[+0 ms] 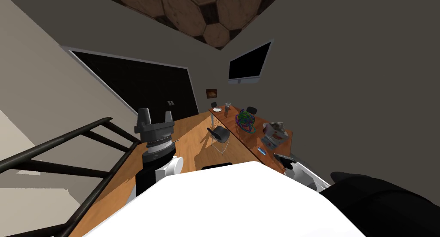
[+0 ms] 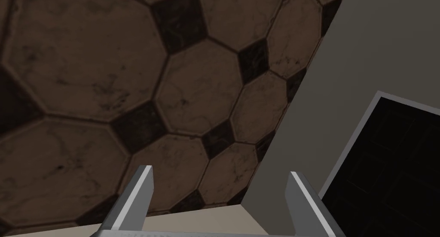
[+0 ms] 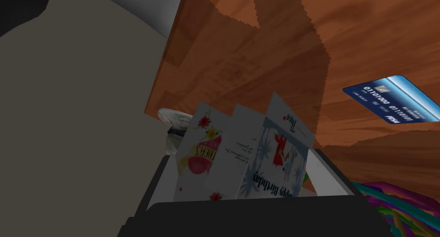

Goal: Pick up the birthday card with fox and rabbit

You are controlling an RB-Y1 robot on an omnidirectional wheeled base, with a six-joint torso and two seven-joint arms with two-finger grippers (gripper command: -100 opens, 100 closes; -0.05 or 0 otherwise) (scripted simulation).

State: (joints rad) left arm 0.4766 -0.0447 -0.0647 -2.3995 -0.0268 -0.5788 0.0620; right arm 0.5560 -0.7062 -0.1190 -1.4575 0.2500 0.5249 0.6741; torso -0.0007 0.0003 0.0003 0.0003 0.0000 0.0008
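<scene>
The birthday card [image 3: 277, 161] has a red fox and a white rabbit on a pale blue front. It stands upright among two other cards, next to a white one with small print [image 3: 200, 150]. My right gripper [image 3: 242, 158] is open, its fingers [image 3: 326, 170] flanking the group of cards without pressing them. In the head view the cards [image 1: 274, 133] stand on the wooden table [image 1: 240, 135] at my right, with the right gripper [image 1: 283, 159] just short of them. My left gripper [image 1: 155, 114] is raised at my left, open and empty [image 2: 221, 174].
A blue bank card [image 3: 393, 99] lies on the table beside the cards [image 1: 262, 150]. A colourful tangle [image 1: 245, 120] sits further along, then a cup [image 1: 227, 105] and a plate [image 1: 217, 109]. A dark chair [image 1: 219, 135] stands by the table. A black railing [image 1: 64, 148] runs at my left.
</scene>
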